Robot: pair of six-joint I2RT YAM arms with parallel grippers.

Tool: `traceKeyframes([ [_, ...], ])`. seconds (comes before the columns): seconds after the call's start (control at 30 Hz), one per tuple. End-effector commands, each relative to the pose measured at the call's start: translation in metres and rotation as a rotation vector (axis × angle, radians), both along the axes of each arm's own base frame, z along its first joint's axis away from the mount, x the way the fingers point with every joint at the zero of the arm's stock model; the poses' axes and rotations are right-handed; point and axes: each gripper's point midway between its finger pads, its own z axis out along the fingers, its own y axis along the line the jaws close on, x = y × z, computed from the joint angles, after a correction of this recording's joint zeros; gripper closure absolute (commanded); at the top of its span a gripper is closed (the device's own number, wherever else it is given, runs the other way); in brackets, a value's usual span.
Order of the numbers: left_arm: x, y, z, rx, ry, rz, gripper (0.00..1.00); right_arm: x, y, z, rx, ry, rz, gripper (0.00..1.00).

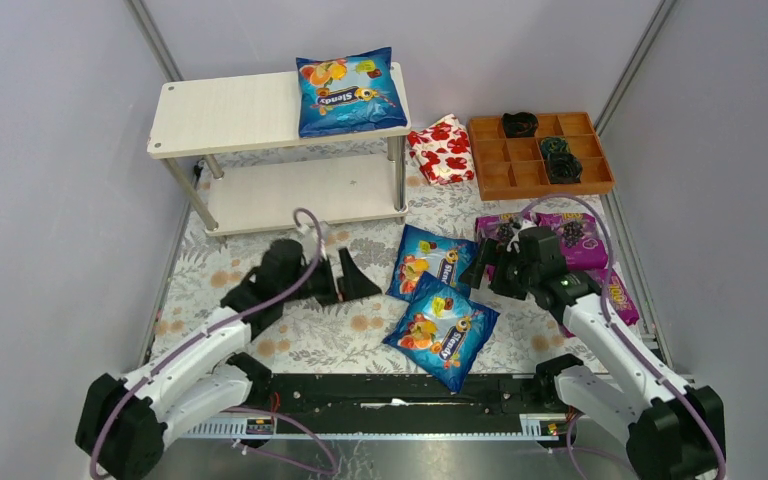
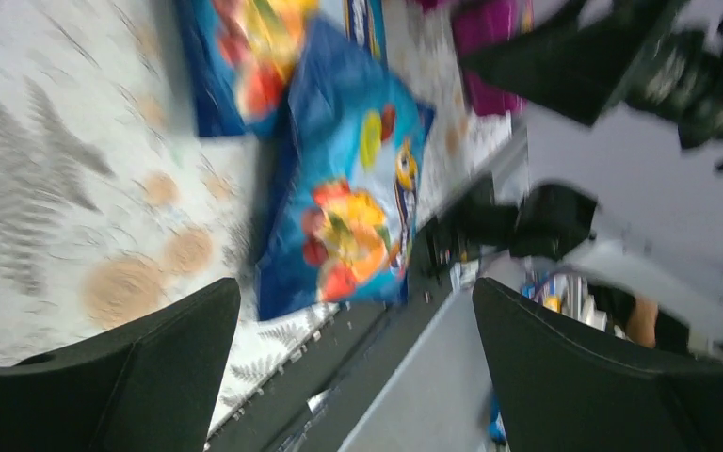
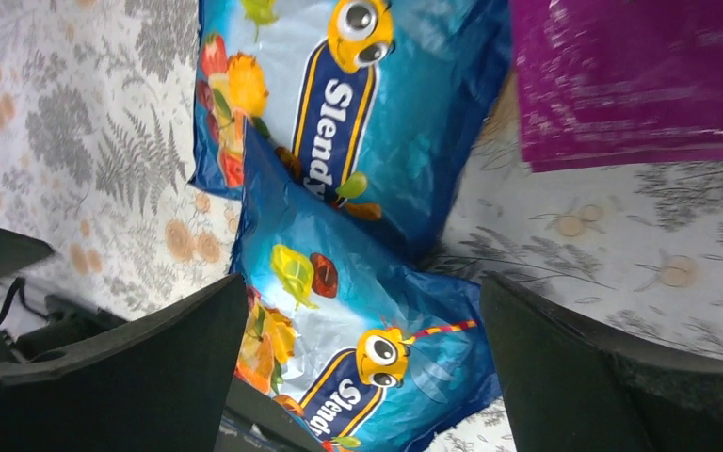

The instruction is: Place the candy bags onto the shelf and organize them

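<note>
One blue candy bag lies on the right end of the top board of the shelf. Two more blue bags overlap on the cloth, one farther and one nearer. Purple bags lie at the right, partly under my right arm. My left gripper stands open just left of the blue pair, holding nothing. Open too, my right gripper hovers at their right side, with the nearer bag showing between its fingers.
A red-and-white floral packet lies right of the shelf, beside a brown compartmented tray holding dark items. The table's black front rail runs along the near edge. Grey walls close in the sides and back.
</note>
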Motion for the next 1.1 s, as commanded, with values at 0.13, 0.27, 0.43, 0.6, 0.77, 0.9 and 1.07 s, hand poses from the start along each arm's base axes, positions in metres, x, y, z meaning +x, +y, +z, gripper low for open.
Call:
traceKeyframes([
  [0.13, -0.081, -0.079, -0.018, -0.115, 0.071, -0.181, 0.01, -0.016, 0.031, -0.02, 0.145, 0.102, 0.13, 0.0],
  [0.27, -0.104, -0.102, -0.05, -0.031, 0.149, -0.214, 0.08, -0.02, 0.027, -0.032, 0.127, 0.137, 0.115, 0.0],
  [0.43, -0.112, -0.115, -0.075, 0.02, 0.206, -0.208, 0.19, -0.028, 0.024, -0.05, 0.085, 0.194, 0.112, 0.0],
  [0.6, -0.098, -0.115, -0.084, 0.044, 0.203, -0.139, 0.19, -0.038, 0.033, -0.056, 0.104, 0.211, 0.151, 0.03],
  [0.77, -0.053, -0.094, -0.082, 0.06, 0.167, -0.036, 0.28, -0.054, 0.053, -0.06, 0.178, 0.236, 0.191, 0.2],
  [0.9, -0.016, -0.065, -0.078, 0.094, 0.131, 0.045, 0.34, -0.063, 0.075, -0.058, 0.25, 0.239, 0.205, 0.33],
  [1.07, 0.025, -0.022, -0.072, 0.149, 0.1, 0.173, 0.34, -0.057, 0.115, -0.044, 0.353, 0.172, 0.216, 0.37],
])
